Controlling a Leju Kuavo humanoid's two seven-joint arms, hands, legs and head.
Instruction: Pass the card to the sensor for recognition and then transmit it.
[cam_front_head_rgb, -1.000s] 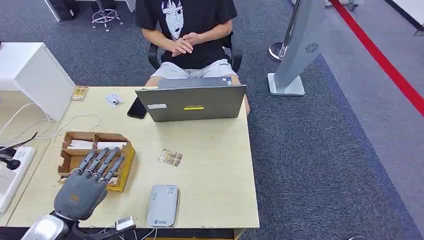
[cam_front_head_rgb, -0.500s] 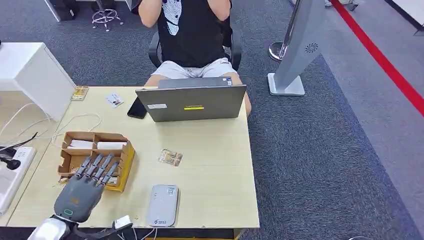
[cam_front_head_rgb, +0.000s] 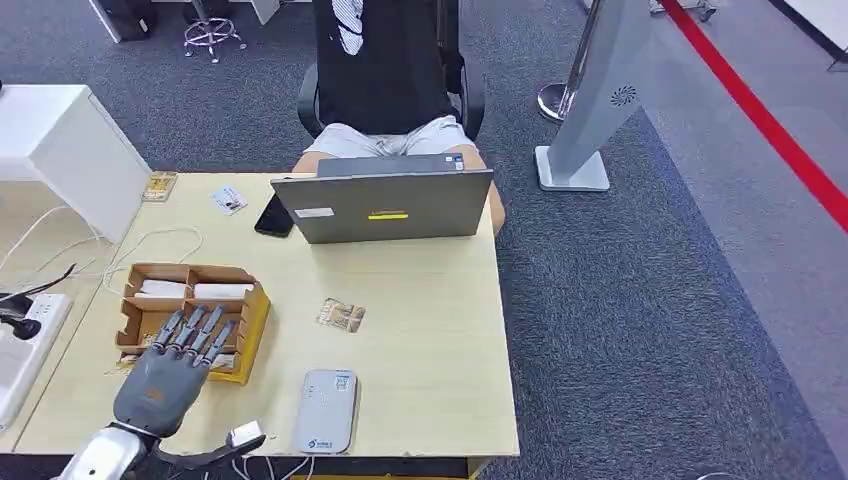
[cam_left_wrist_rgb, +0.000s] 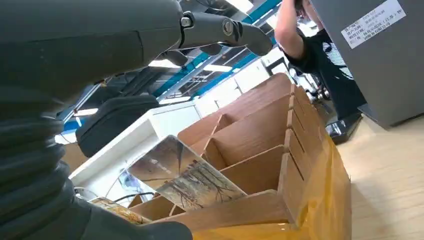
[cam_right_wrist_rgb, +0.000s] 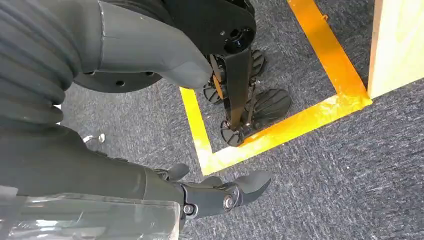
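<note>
My left hand (cam_front_head_rgb: 170, 365) hovers with its fingers stretched out over the near part of a cardboard card box (cam_front_head_rgb: 252, 303) at the table's left, holding nothing. In the left wrist view, a glossy printed card (cam_left_wrist_rgb: 184, 175) leans in a compartment of the box (cam_left_wrist_rgb: 300, 150), with my fingers (cam_left_wrist_rgb: 220, 29) above it and apart from it. Another patterned card (cam_front_head_rgb: 341, 315) lies flat mid-table. The grey-white sensor (cam_front_head_rgb: 326, 410) lies near the front edge, right of my hand. My right hand (cam_right_wrist_rgb: 100, 170) hangs beside the table over the carpet, fingers loosely apart and empty.
A person sits on a chair (cam_front_head_rgb: 385, 70) behind a grey laptop (cam_front_head_rgb: 383, 205) at the far edge. A dark phone (cam_front_head_rgb: 272, 215), two small cards (cam_front_head_rgb: 228, 200) and a white cable (cam_front_head_rgb: 150, 245) lie at the back left. A power strip (cam_front_head_rgb: 25, 350) sits left.
My left hand has drawn back a little toward the near edge, staying over the box. The person has lifted both hands from the lap.
</note>
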